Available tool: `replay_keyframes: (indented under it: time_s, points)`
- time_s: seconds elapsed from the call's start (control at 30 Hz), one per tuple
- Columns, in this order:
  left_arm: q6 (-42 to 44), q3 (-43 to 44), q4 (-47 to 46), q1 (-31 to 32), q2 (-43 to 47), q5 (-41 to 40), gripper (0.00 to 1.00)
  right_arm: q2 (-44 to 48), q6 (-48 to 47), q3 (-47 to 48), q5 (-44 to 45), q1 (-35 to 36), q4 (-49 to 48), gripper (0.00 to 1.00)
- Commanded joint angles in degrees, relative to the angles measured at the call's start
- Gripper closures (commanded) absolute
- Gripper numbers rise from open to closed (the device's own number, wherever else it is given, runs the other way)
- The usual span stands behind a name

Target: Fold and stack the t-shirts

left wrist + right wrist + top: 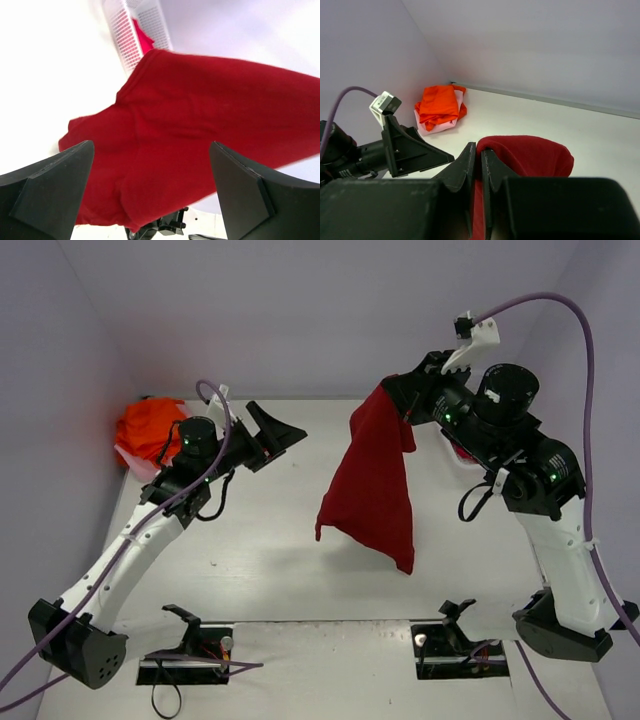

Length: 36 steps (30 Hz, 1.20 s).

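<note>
Nearest, both arms rise from the near edge of the worktop. Over the middle of it hangs the large dark red t-shirt. Its top is bunched in the right pincer, whose fingers are pressed together on the cloth, and its lower edge dangles loose toward the near side. Left of the shirt and apart from it, the left pincer has its fingers spread wide, holds nothing and points right at the hanging cloth. Farther off, in the far left corner, a bright orange t-shirt lies crumpled on a pale pink t-shirt. Beyond the hanging shirt on the right, a white lattice basket holds a crimson t-shirt.
</note>
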<state>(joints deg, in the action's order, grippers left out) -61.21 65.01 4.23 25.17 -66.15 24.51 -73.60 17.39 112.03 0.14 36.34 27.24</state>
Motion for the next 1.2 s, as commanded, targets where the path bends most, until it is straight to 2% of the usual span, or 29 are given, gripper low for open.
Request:
replay_keyframes:
  time_s: [0.0, 0.37, 0.6, 0.93, 1.03, 1.07, 1.13, 1.17]
  points:
    - [2.5, 1.79, -1.24, 0.76, 1.72, 0.36, 0.07, -0.66, -1.04, 2.31, 0.83, -0.3, -7.03, 1.0]
    - [2.68, -1.2, -3.26, 3.48, -0.29, 0.71, 0.07, -7.25, -1.74, 12.42, 1.96, -0.3, -6.94, 1.0]
    - [1.71, -4.27, -6.34, 5.24, -1.09, 0.18, 0.07, -8.14, -3.06, 13.13, 8.47, -0.48, -7.73, 1.0]
    - [-0.31, -6.13, -12.39, 8.66, -5.12, -1.75, 0.07, -7.43, -2.45, 11.9, 6.89, -0.39, -8.79, 1.0]
    - [-0.4, -5.17, -14.15, 10.51, -7.66, -2.01, 0.13, -7.26, -2.18, 11.2, 7.07, -0.48, -8.96, 1.0]
    - [-0.4, -4.81, -14.6, 10.95, -8.29, -2.01, 0.23, -7.17, -2.1, 10.85, 7.06, -0.39, -8.96, 1.0]
    - [-0.75, -4.28, -16.26, 11.92, -10.39, -1.4, 0.34, -6.99, -2.01, 10.58, 6.8, -0.48, -8.96, 1.0]
    - [-1.1, -4.02, -16.97, 12.27, -10.84, -1.31, 0.5, -6.82, -2.09, 10.32, 6.8, -0.48, -8.96, 1.0]
